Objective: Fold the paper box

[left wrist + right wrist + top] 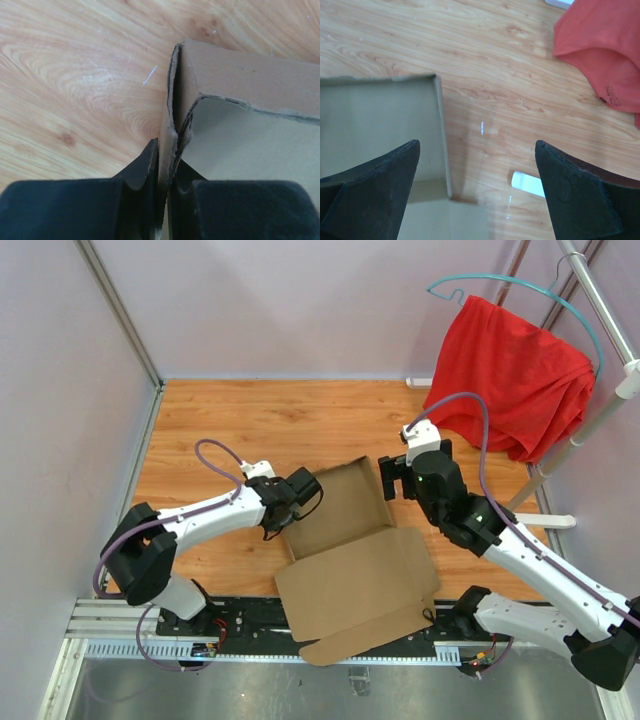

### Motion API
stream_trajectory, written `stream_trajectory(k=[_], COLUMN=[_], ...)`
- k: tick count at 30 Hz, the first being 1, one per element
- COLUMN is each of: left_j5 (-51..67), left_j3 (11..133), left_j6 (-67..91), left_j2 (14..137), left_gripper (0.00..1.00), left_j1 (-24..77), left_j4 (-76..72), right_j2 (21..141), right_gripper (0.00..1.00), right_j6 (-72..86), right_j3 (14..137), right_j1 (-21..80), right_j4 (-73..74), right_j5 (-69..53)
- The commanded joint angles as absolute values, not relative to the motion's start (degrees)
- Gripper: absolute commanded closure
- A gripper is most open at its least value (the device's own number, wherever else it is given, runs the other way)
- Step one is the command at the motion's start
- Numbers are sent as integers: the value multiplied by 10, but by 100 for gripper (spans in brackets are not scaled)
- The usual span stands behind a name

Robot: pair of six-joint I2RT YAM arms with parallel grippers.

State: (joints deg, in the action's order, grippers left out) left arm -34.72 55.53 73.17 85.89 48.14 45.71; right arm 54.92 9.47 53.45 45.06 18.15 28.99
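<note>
Two claws attend the wall-raising step on the plain brown corrugated-cardboard paper box point(350, 560), half-formed on the wooden worktop point(250, 420): the left claw point(165, 155) pinches one side wall, while the right claw point(477, 145), released, probably must next grasp the opposite wall.

Overhead and close wrist cameras share the paper box point(350, 570).

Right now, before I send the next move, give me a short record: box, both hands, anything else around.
box: partly folded; far half has walls up, near panel lies flat
left hand: shut on the box's left wall
right hand: open, empty, over the box's right wall
cloth: red, hanging at far right, apart from the box
table: wood
</note>
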Motion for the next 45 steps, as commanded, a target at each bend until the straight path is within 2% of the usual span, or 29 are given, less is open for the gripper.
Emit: stream_trajectory(k=[1, 10, 14, 21, 27, 31, 35, 37, 40, 42, 43, 45], left_j5=[-256, -253, -202, -137, -90, -116, -142, -144, -141, -134, -125, -109], left_j3=[558, 565, 543, 475, 392, 407, 441, 442, 439, 443, 446, 458], left_j6=[789, 717, 703, 767, 872, 902, 914, 921, 921, 906, 897, 879], left_j2=[834, 797, 785, 765, 670, 635, 622, 611, 603, 608, 616, 633], left_gripper=[88, 90, 90, 91, 95, 98, 94, 86, 55, 17, 3, 1], left_j1=[452, 337, 299, 285, 259, 256, 234, 225, 214, 213, 213, 213], left_j4=[435, 447, 424, 382, 344, 366, 426, 434, 437, 431, 426, 424], right_j2=[530, 508, 506, 502, 493, 498, 499, 500, 500, 502, 502, 505], right_gripper=[2, 2, 2, 2, 2, 2, 2, 2, 2, 2, 2, 2], right_j6=[105, 102, 104, 105, 107, 109, 112, 113, 112, 112, 112, 112], right_j3=[547, 544, 540, 538, 533, 528, 526, 526, 526, 526, 527, 528], right_j1=[455, 455, 455, 455, 455, 454, 454, 455, 455, 454, 454, 454], right_j4=[246, 254, 253, 259, 265, 265, 264, 264, 263, 263, 262, 260], right_j5=[307, 310, 310, 312, 310, 300, 288, 287, 283, 281, 280, 272])
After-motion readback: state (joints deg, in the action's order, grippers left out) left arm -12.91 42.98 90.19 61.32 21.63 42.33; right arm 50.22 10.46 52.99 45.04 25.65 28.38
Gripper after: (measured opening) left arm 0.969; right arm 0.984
